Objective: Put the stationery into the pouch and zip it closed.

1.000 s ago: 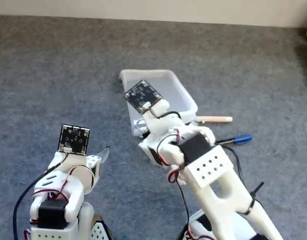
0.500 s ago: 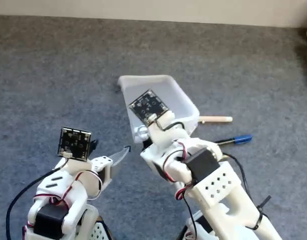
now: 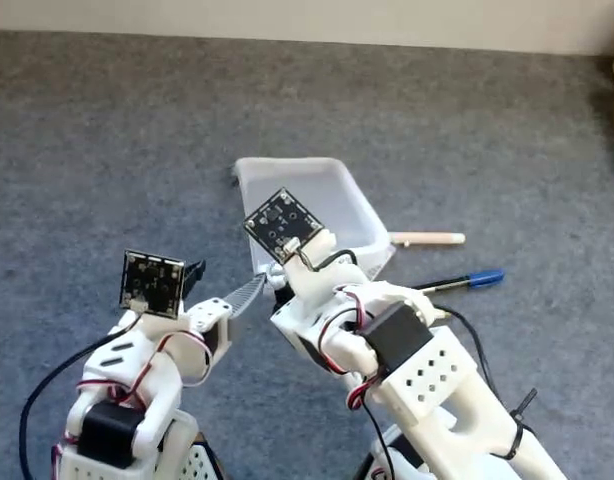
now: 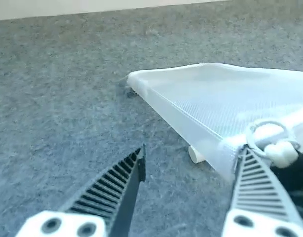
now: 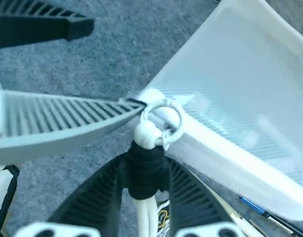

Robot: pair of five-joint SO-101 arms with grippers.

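White arms [image 3: 442, 395], black servos [image 3: 395, 335], red wires [image 3: 330, 328]

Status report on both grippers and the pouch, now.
Left gripper open, one of its fingers at the pouch corner. Right gripper shut on the zipper pull. Pen and wooden stick on the carpet, outside the pouch.

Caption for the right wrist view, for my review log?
Right gripper shut on the zip pull of the pouch; open left gripper with its grey finger at the pouch corner.
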